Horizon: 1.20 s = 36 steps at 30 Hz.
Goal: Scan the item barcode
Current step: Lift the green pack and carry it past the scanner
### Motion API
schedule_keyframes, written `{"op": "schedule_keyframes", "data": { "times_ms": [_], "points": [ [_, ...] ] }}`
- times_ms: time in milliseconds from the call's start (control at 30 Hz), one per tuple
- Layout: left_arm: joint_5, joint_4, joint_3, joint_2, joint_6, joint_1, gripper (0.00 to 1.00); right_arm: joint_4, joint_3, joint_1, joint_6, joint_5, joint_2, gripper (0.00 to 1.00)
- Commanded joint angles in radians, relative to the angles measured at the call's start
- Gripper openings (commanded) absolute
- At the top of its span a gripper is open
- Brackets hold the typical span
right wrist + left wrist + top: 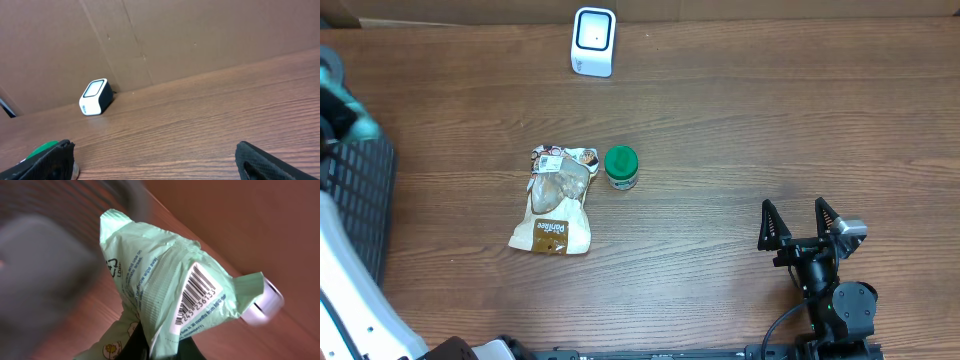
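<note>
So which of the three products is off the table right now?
The pale green plastic wipes packet, pinched by the left gripper; the brown-and-white snack pouch and green-lidded jar both rest on the wooden table.

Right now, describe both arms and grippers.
The right arm is black, with a black cable looping at its base and a pale block by the wrist. The right gripper has two black pointed fingers. The left arm is white-cased; the left gripper shows black.
</note>
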Motion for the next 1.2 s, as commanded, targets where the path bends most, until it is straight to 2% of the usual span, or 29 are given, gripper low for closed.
{"op": "schedule_keyframes", "data": {
  "times_ms": [0, 267, 500, 733, 967, 1167],
  "points": [
    [0.141, -0.048, -0.012, -0.022, -0.013, -0.14, 0.04, 0.006, -0.011, 0.005, -0.004, 0.007, -0.008, 1.0],
    [-0.001, -0.124, -0.075, -0.022, 0.058, -0.441, 0.04, 0.006, -0.011, 0.005, -0.004, 0.007, -0.008, 1.0],
    [-0.03, -0.114, -0.266, -0.02, 0.029, -0.653, 0.04, 0.006, -0.011, 0.005, -0.004, 0.007, -0.008, 1.0],
    [-0.034, 0.028, -0.448, -0.02, -0.069, -0.867, 0.04, 0.006, -0.011, 0.005, -0.004, 0.007, -0.008, 1.0],
    [-0.059, 0.175, -0.447, -0.016, -0.144, -1.054, 0.04, 0.006, -0.011, 0.005, -0.004, 0.007, -0.008, 1.0],
    [-0.189, 0.261, -0.447, 0.031, -0.194, -1.217, 0.04, 0.006, -0.011, 0.005, -0.004, 0.007, -0.008, 1.0]
  ]
}}
